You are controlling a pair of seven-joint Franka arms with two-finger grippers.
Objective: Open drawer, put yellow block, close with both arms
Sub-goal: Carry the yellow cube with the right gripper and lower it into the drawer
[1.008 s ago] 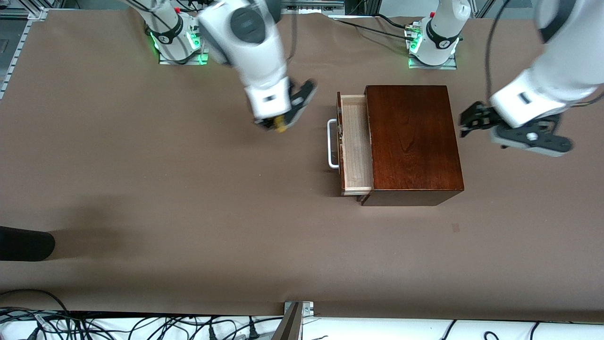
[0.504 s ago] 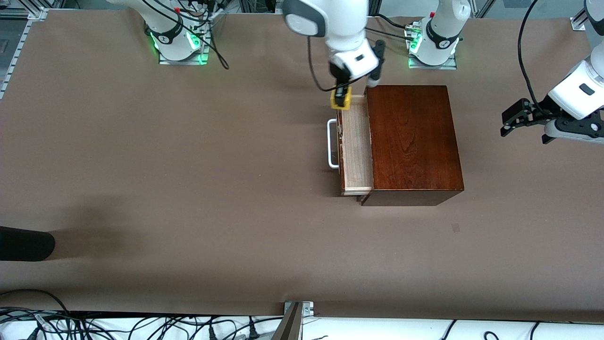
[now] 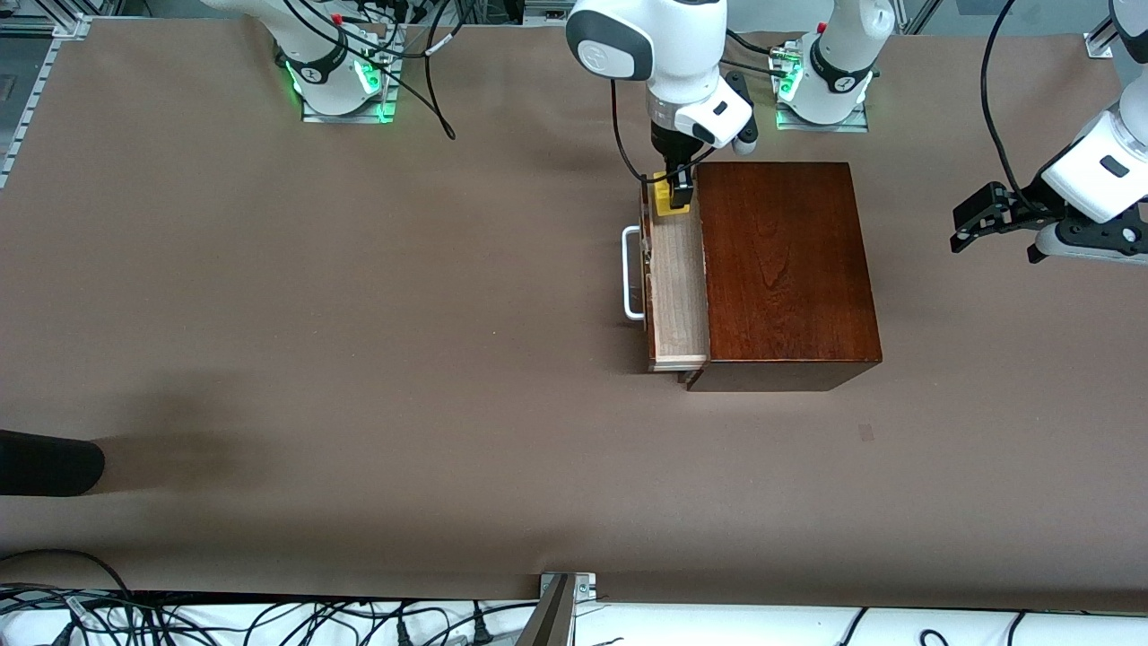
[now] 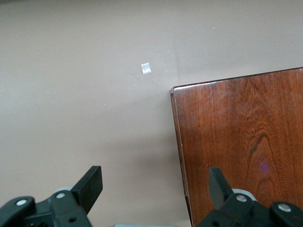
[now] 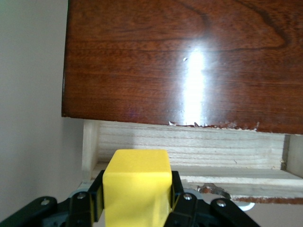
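Note:
The drawer (image 3: 674,287) stands pulled out of the mahogany box (image 3: 782,269), its pale wood tray open and its white handle (image 3: 630,274) toward the right arm's end. My right gripper (image 3: 674,193) is shut on the yellow block (image 3: 667,205) and holds it over the tray's end nearest the robots' bases. In the right wrist view the block (image 5: 137,187) sits between the fingers, above the tray (image 5: 189,151). My left gripper (image 3: 978,220) is open and empty, in the air off the box's end toward the left arm; its wrist view shows the box's corner (image 4: 241,142).
A small pale mark (image 3: 865,432) lies on the brown table nearer the front camera than the box. A dark object (image 3: 45,462) pokes in at the table's edge toward the right arm's end. Cables run along the front edge.
My right gripper has carried the yellow block from over the bare table to over the open drawer and lowered it. My left gripper has drawn back from the box.

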